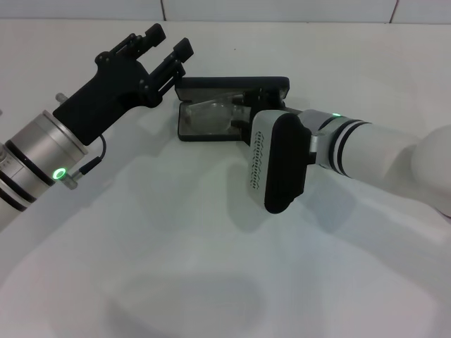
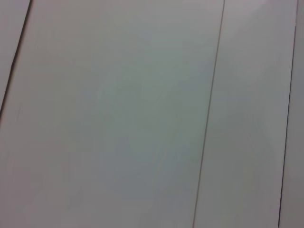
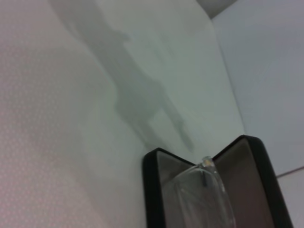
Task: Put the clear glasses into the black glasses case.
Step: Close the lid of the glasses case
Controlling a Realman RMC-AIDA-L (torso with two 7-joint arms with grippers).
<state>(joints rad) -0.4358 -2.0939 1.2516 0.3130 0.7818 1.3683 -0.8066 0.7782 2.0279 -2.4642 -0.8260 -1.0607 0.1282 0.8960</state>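
The clear glasses [image 1: 211, 113], light and fragile, lie in the open black glasses case [image 1: 232, 86]; the left gripper [image 1: 168, 51] hovers with fingers released, while the right gripper [image 1: 243, 105] is part open by the glasses, though I cannot tell whether it is closing.

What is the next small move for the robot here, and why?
Probably the right gripper should close on the glasses. The clear glasses already lie inside the open black glasses case, and this gripper sits at the case's right end. The left gripper hovers open beside the lid, perhaps ready to close it.
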